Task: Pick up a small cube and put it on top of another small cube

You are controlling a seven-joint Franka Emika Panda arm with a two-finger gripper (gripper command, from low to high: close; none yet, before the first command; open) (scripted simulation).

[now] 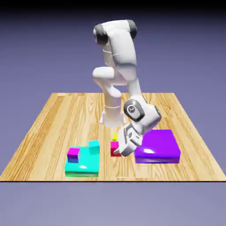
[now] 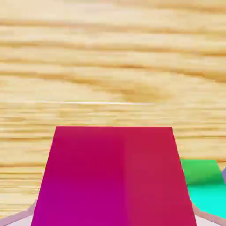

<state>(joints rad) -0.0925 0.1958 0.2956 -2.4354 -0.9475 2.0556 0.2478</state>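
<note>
The small cube [image 1: 114, 148], glossy crimson, sits low at the table between the teal slab and the purple slab. My gripper [image 1: 119, 149] is down around it. In the hand view the small cube [image 2: 114, 176] fills the lower middle, and a grey fingertip [image 2: 17, 219] shows pressed against its left side, with another at its right. The gripper is shut on the small cube. The other small cube [image 1: 94, 146], cyan, stands on the back right corner of the teal slab [image 1: 84, 167], to the exterior view's left of my gripper.
A magenta-topped cube [image 1: 73, 154] with a blue side rests on the teal slab. A yellow-green cube [image 1: 114, 137] lies just behind the crimson one. The purple slab [image 1: 157, 146] lies close on the exterior view's right. A teal and green shape [image 2: 205, 190] shows at the hand view's lower right.
</note>
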